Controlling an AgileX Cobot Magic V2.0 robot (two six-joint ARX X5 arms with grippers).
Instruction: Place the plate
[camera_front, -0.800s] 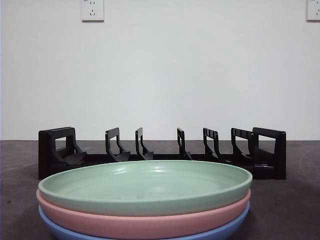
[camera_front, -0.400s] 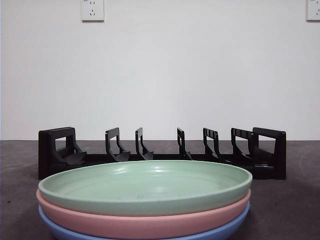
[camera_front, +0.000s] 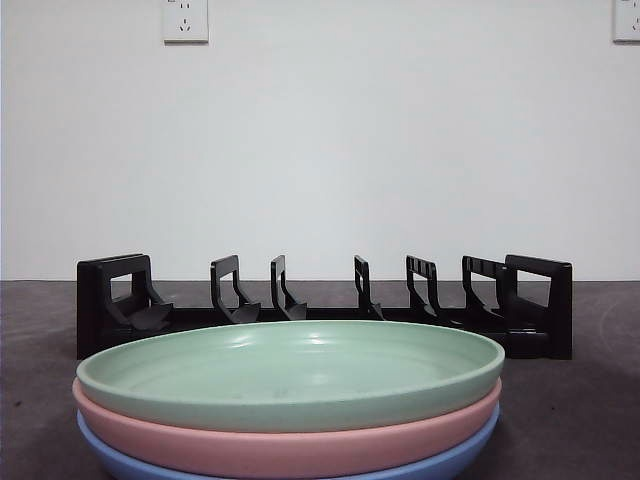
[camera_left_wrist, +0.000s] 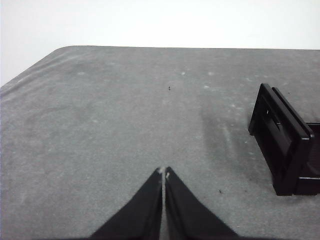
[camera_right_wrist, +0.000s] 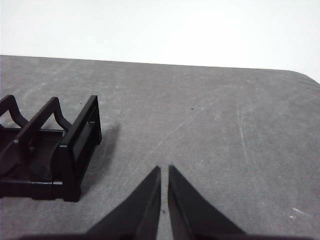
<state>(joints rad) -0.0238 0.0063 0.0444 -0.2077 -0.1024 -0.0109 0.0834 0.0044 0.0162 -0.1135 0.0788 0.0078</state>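
Observation:
Three plates are stacked at the front of the table in the front view: a green plate (camera_front: 290, 372) on top, a pink plate (camera_front: 290, 442) under it, a blue plate (camera_front: 150, 465) at the bottom. Behind them stands an empty black plate rack (camera_front: 320, 305) with several slots. My left gripper (camera_left_wrist: 163, 172) is shut and empty over bare table, beside one end of the rack (camera_left_wrist: 285, 145). My right gripper (camera_right_wrist: 164, 170) is shut and empty over bare table, beside the other end of the rack (camera_right_wrist: 50, 145). Neither arm shows in the front view.
The grey table (camera_front: 580, 410) ends at a white wall with two sockets (camera_front: 185, 20). The table's rounded corners show in both wrist views (camera_left_wrist: 55, 52).

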